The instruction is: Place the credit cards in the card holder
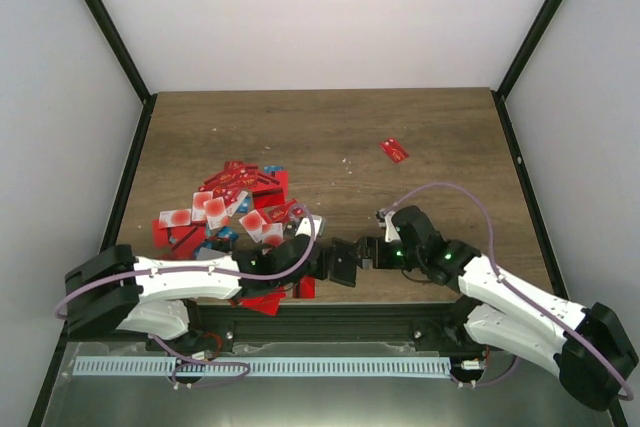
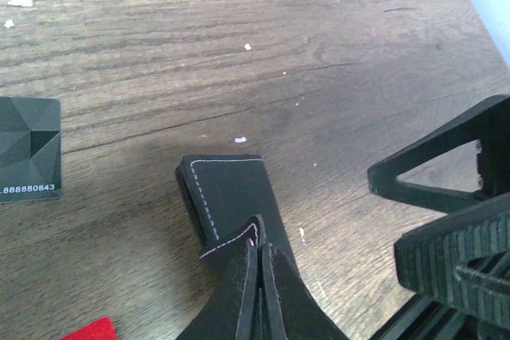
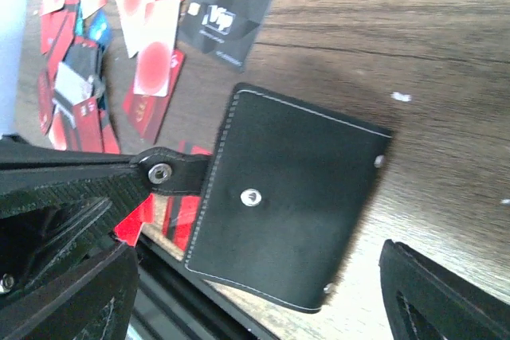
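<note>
Near the card holder (image 3: 295, 197), a black card (image 3: 223, 21) with "VIP" lettering.

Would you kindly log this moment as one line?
left gripper: shut on card holder | right gripper: open, beside it | credit cards: piled on table

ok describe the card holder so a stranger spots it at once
On the wooden table, look at the middle of the near edge. The card holder is there, its edge pinched by the left end effector. Unlike the red credit cards heaped to its left and the thin black card nearby, it is stitched in white with a metal snap.
</note>
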Robot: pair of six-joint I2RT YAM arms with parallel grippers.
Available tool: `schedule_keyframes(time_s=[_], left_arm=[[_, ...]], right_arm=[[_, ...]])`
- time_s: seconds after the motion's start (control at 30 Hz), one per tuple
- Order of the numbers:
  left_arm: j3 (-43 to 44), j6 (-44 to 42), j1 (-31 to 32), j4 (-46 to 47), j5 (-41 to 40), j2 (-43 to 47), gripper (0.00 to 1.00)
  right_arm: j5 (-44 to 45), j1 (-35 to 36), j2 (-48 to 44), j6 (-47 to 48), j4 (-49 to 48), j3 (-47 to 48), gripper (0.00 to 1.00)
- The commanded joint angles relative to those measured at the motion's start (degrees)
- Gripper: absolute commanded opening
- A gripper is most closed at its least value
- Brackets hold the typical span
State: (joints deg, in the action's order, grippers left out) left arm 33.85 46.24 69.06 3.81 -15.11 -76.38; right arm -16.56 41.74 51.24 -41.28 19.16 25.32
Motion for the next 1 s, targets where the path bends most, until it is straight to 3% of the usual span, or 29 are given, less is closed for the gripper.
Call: schedule_keyframes(time_s=[0.0,0.3,0.73,0.97], left_arm=[[0.7,-1.0,-0.2,1.1,1.1,3.4,0.04],[2.4,-2.4,-0.2,0.8,1.5,3.6,0.04],[2.6,-2.8,-0.2,0.6,1.7,4.2,0.04],[2.2,-2.8,-0.2,-0.3,0.7,4.6,0.04]], right_arm=[[-5.9,0.9,-0.5,2.6,1.0,2.9,0.84],[-7.2,3.1,4.0,2.2,-1.3,3.6,0.80],[-4.0,3.3,7.8,1.7,-2.7,3.3,0.65],[0.9,3.3,8.8,1.8,-0.1,3.6,0.45]])
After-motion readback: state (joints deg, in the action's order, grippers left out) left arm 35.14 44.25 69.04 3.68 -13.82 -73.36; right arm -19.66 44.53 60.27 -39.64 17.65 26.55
